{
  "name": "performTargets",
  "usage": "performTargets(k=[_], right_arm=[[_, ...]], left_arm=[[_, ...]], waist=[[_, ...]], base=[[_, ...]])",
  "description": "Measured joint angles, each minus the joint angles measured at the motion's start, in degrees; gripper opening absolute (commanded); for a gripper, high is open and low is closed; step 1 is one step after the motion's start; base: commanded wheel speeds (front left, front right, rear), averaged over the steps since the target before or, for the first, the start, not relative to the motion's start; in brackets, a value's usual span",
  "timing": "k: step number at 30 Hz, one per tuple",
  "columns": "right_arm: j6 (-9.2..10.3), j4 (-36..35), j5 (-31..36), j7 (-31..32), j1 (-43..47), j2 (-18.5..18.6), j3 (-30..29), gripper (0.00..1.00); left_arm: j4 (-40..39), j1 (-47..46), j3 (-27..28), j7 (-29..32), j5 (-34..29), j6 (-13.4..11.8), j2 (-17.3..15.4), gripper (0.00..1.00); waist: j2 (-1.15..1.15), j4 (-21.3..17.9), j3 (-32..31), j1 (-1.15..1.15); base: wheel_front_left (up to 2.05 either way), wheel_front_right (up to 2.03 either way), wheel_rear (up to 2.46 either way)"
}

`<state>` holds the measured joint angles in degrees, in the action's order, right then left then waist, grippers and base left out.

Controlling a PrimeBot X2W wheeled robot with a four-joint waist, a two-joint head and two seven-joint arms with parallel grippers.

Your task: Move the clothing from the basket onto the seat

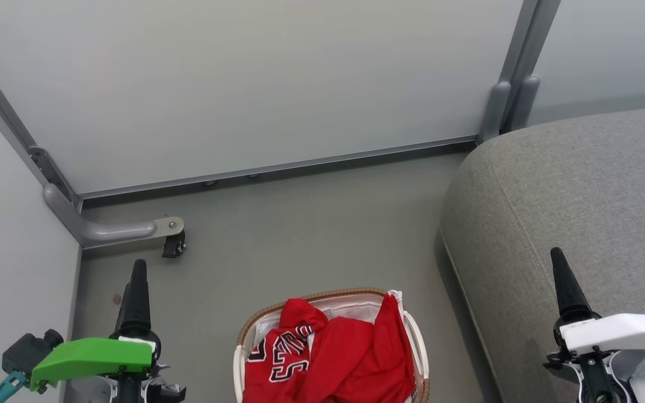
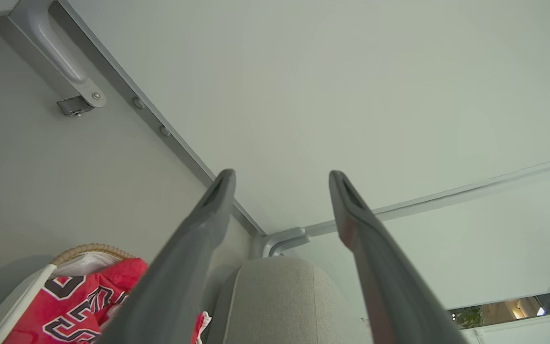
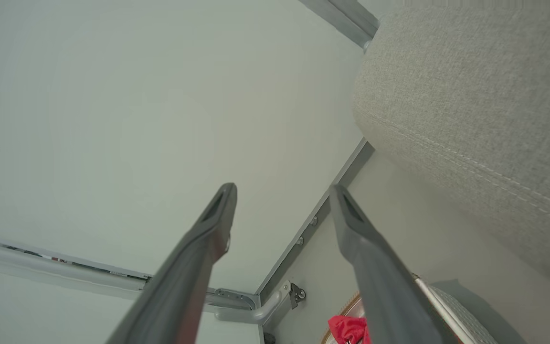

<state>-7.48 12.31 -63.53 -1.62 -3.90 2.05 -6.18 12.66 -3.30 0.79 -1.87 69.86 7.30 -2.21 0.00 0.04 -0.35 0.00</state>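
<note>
Head view: the red clothing point(image 1: 333, 352) lies heaped in the basket point(image 1: 322, 295), between the left hand point(image 1: 135, 291) and the right hand point(image 1: 568, 285), which shows against the grey seat point(image 1: 580, 184).
Left wrist view: that hand's fingers point(image 2: 208, 210) stand wide apart and empty, with the jersey point(image 2: 69, 306) beside the left one.
Right wrist view: the fingers are likewise apart and empty, with the seat to their right.

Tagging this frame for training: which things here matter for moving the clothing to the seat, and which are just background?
Job: red clothing; basket; grey seat.
Just there: partition panel; metal foot; caster.
</note>
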Motion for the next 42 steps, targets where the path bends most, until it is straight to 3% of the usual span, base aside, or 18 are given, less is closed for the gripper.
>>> performTargets(k=[25,42], right_arm=[[0.00,-1.19,25.58,-4.81,1.80,0.22,2.55,1.00],[0.00,-0.92,37.76,-7.36,2.44,0.34,3.85,1.00]], left_arm=[[-0.21,1.69,-2.59,-4.61,-24.27,-0.70,-0.11,1.00],[1.90,2.97,-3.58,-7.14,-33.94,-1.25,-0.21,1.00]], waist=[[0.00,0.02,-0.39,0.00],[0.00,0.03,-0.58,0.00]], base=[[0.00,0.00,0.00],[0.00,0.00,0.00]])
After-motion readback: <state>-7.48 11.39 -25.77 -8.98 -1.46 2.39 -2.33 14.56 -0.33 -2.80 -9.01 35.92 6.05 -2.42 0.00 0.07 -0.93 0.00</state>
